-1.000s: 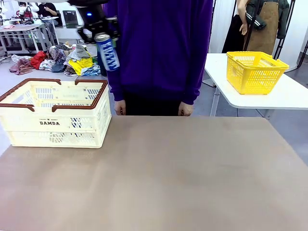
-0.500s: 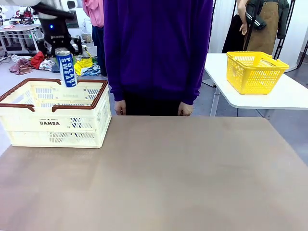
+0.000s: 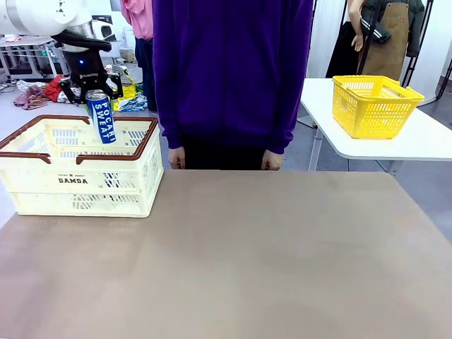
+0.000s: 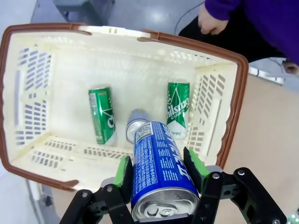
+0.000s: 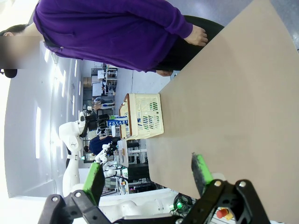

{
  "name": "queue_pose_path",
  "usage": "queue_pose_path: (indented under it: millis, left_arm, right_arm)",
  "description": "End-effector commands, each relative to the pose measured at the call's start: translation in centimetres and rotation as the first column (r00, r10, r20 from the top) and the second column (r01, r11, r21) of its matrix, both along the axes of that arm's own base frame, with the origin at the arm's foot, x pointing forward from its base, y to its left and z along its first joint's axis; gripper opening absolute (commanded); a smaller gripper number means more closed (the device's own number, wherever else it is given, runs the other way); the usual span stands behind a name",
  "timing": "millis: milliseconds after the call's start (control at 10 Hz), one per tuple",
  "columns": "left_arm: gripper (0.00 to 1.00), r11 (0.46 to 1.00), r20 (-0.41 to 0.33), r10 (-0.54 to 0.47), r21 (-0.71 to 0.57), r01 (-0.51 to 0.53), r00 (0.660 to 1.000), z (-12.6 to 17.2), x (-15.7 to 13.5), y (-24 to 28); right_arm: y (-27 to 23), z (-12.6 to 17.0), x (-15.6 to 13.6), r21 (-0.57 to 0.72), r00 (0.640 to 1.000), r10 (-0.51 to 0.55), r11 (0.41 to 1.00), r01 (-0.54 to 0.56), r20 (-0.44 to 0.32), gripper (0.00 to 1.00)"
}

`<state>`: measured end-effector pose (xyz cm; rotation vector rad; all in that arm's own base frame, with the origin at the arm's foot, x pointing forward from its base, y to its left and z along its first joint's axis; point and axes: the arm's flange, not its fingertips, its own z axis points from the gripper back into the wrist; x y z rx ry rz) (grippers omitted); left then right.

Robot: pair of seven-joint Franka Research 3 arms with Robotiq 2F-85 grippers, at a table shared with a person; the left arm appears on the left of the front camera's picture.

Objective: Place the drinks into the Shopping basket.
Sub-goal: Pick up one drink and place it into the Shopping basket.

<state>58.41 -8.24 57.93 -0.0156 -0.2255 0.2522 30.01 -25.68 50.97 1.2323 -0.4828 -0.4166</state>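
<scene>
Blue can (image 4: pixel 159 175) clamped in left hand (image 3: pixel 97 90), long axis near vertical, hanging over Shopping basket (image 3: pixel 42 191) at far left of table (image 3: pixel 247 268). Green cans (image 4: pixel 103 114) lying directly below. Right hand (image 5: pixel 147 179) wide, holding nothing.

Front and wrist views sharing basket (image 3: pixel 78 166)

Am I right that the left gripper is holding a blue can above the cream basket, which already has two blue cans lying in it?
Not quite. The left gripper does hold a blue can above the cream basket, but the left wrist view shows two green cans and one blue can inside.
</scene>
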Motion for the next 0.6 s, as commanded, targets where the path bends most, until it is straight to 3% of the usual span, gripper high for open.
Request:
queue_pose_path:
  millis: [0,100,300,500]
  left_arm:
    - [0.0,0.999,0.005,-0.026,0.032,0.026,1.0,1.3,-0.5,0.2]
    - [0.0,1.0,0.0,0.0,0.0,0.0,1.0,0.0,0.0,0.0]
    - [0.0,0.998,0.072,-0.069,0.004,0.069,0.995,-0.4,1.8,-2.2]
    - [0.0,0.995,0.067,-0.104,0.01,0.104,0.992,-1.5,2.9,-2.2]
  right_arm:
    - [0.0,0.1,0.1,0.003,1.0,0.007,1.0,-0.007,0.029,1.0]
    - [0.0,0.1,0.1,0.003,1.0,0.007,1.0,-0.007,0.029,1.0]
    - [0.0,0.1,0.1,0.003,1.0,0.007,1.0,-0.007,0.029,1.0]
    - [0.0,0.1,0.1,0.003,1.0,0.007,1.0,-0.007,0.029,1.0]
